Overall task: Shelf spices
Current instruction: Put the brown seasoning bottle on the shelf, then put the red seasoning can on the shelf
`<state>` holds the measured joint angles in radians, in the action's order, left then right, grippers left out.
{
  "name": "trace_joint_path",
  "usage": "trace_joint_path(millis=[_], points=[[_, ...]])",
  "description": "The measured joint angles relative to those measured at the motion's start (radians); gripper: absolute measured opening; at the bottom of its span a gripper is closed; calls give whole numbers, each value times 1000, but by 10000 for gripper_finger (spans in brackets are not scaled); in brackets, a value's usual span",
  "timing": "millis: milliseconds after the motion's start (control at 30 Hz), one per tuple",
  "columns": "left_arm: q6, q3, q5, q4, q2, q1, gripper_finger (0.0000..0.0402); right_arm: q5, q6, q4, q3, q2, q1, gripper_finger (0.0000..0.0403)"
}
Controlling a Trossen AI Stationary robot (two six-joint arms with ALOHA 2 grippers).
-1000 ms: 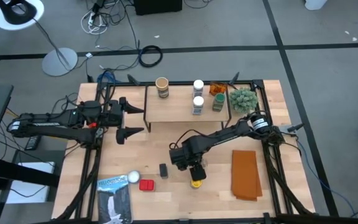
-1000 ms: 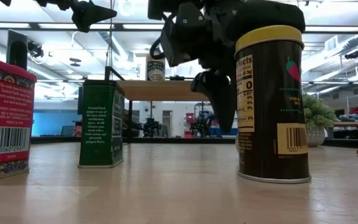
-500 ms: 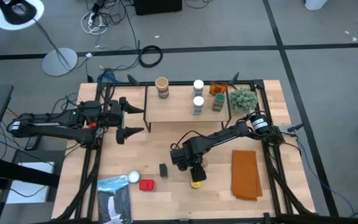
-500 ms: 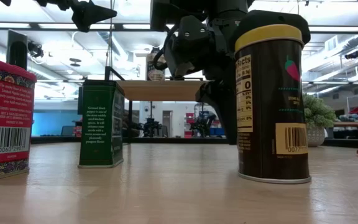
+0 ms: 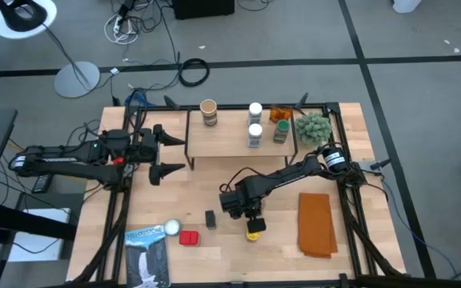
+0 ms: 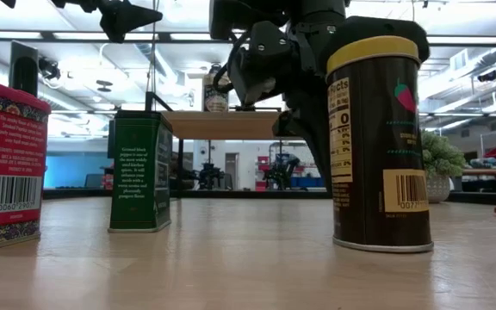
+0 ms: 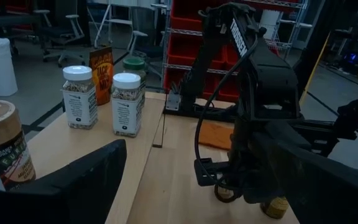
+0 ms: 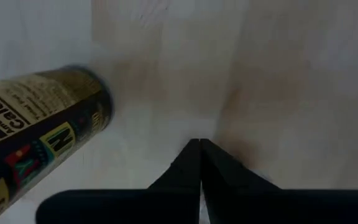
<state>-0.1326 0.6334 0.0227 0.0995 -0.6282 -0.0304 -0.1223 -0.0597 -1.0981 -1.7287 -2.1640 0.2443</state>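
Fluorescent ceiling lights are glowing beyond the wooden table (image 5: pixel 230 250). At the left, the left gripper (image 5: pixel 174 153) is still hovering, fingers spread apart, beside the shelf (image 5: pixel 222 142). Four spice jars are standing on that shelf. Toward the middle, the right gripper (image 5: pixel 251 218) is pressing its fingers (image 8: pixel 199 168) together, empty, against the yellow-lidded jar (image 6: pixel 381 145), which is sitting slightly farther right and nearer the shelf than half a second ago.
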Motion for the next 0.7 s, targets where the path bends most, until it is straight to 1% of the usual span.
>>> trace_joint_path(millis=[133, 267, 400, 533, 700], points=[[0, 0, 0, 0, 0, 0, 396, 39, -11, -25, -51, 5, 0, 15], [0, 0, 0, 0, 0, 0, 396, 79, -4, -51, -106, 7, -2, 3], [0, 0, 0, 1, 0, 0, 396, 132, 8, -59, -169, 8, -6, 3], [0, 0, 0, 1, 0, 0, 396, 135, 20, -84, -213, 8, -21, 3], [0, 0, 0, 1, 0, 0, 396, 133, -21, -172, -251, 8, -31, 2]])
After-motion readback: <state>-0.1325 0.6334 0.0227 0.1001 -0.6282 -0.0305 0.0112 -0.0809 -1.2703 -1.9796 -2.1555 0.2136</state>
